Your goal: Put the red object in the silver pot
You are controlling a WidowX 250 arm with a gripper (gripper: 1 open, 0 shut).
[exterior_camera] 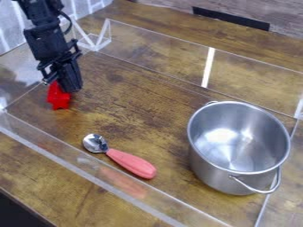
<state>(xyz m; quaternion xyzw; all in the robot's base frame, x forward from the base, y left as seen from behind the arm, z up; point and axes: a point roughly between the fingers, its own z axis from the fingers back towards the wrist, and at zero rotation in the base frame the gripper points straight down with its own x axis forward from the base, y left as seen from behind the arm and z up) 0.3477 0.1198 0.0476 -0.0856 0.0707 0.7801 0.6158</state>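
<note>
A worn wooden tabletop point(142, 97) sits inside clear plastic walls point(71, 164), evenly lit.

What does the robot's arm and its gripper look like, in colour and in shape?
The arm is black and slim, built of blocky segments, and comes down from the upper left corner. The gripper is black too, with two short dark fingers. A black cable loops along the arm, but no markings can be made out at this picture size.
</note>
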